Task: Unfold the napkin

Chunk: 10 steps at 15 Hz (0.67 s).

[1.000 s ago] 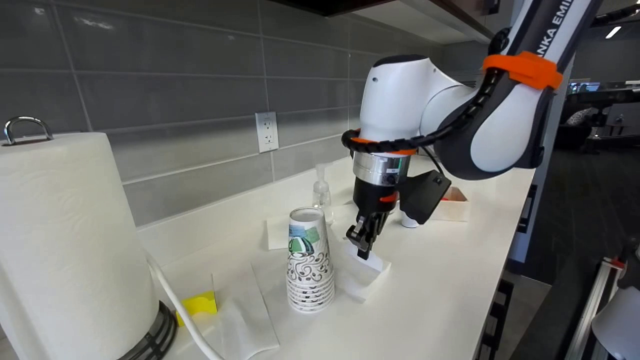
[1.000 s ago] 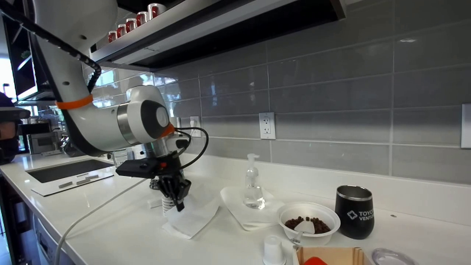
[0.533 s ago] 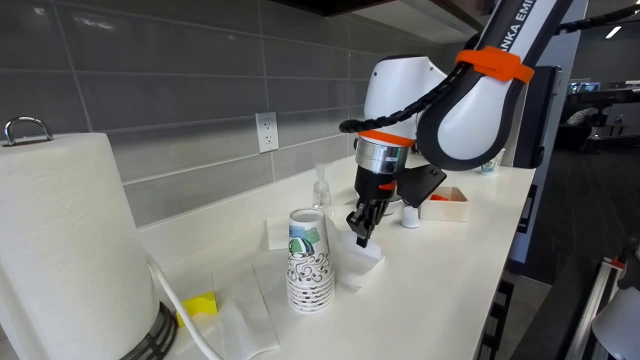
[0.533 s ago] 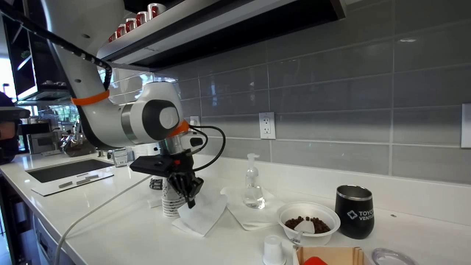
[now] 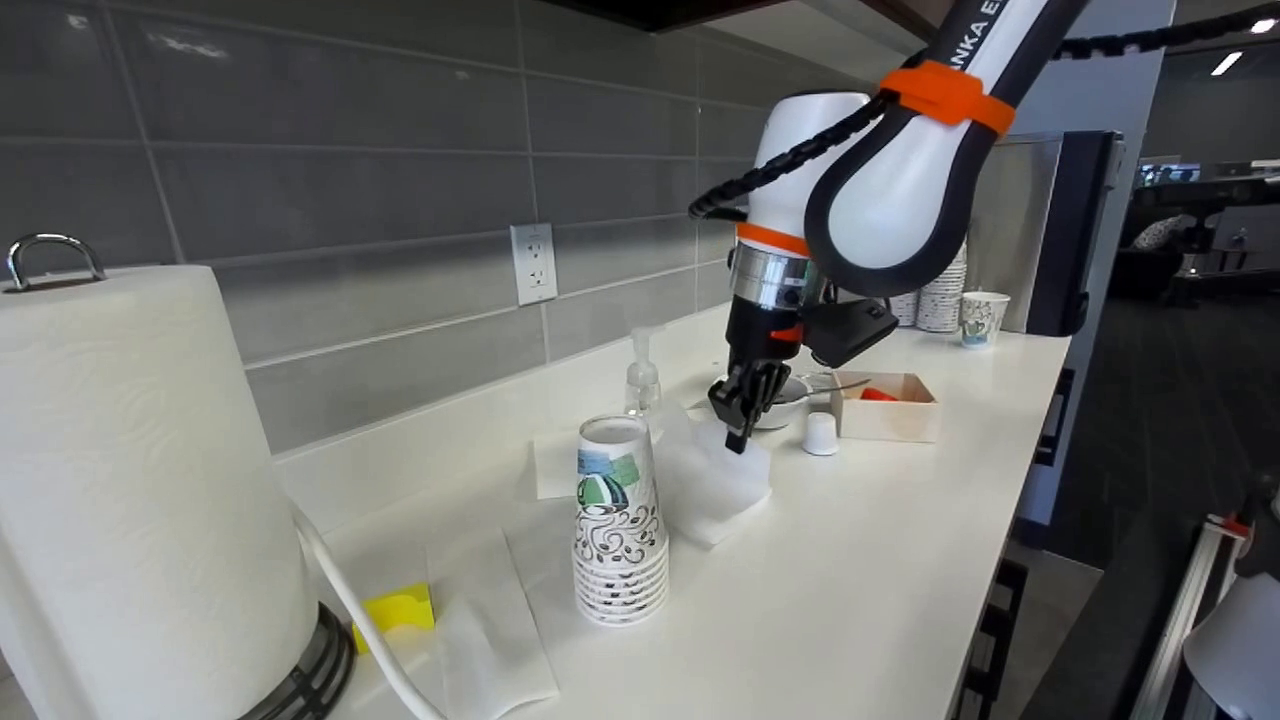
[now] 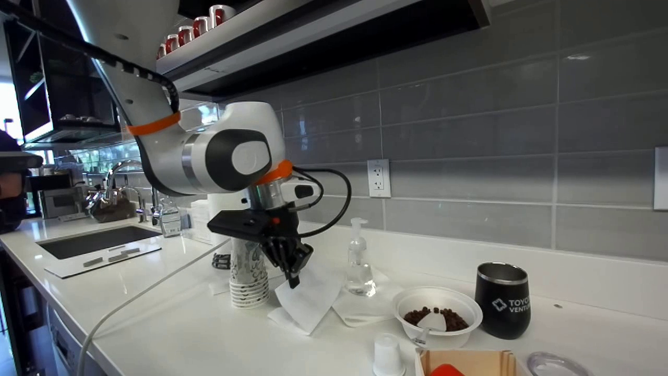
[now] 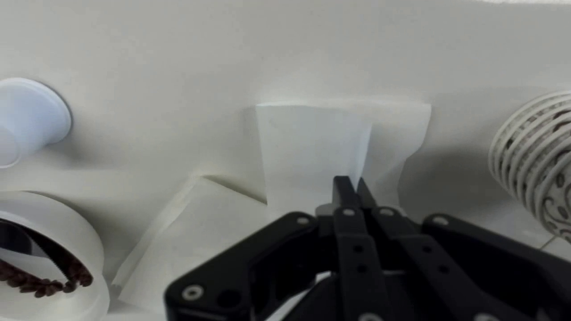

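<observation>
Grey wall tiles (image 5: 350, 220) behind a glossy white counter (image 5: 850, 600). In an exterior view, the white paper napkin (image 5: 705, 490) slopes up to the black two-fingered gripper (image 5: 736, 443), beside a patterned paper-cup stack (image 5: 618, 525). In an exterior view, its lower end (image 6: 287, 319) rests on the counter, perhaps so drag helps the layers part; a clear pump bottle (image 6: 360, 279) stands on another white sheet (image 6: 365, 309), likely not involved. Wrist view: fingertips (image 7: 343, 186) clamped together on a napkin ridge, probably to draw the flap open.
</observation>
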Available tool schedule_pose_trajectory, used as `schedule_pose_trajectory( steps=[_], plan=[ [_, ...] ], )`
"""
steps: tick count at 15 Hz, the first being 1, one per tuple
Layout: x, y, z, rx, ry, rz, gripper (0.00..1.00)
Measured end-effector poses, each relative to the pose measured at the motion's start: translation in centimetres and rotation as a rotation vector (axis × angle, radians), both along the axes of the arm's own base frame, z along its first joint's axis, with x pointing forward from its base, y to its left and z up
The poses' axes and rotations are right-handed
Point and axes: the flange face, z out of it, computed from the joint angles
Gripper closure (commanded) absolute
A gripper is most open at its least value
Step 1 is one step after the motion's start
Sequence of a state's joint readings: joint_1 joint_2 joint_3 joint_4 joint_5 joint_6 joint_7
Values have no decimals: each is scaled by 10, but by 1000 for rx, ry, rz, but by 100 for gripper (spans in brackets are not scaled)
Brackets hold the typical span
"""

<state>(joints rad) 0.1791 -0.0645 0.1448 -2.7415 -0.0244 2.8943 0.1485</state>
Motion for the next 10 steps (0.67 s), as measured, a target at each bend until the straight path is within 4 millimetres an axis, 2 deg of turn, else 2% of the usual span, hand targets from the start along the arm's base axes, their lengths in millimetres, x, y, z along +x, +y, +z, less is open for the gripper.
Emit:
schedule_pose_trajectory(
  steps=[6,10],
  plan=[
    [11,-54,12,30,30,-52,100],
    [10,-69,13,99,51,-39,100]
  ],
)
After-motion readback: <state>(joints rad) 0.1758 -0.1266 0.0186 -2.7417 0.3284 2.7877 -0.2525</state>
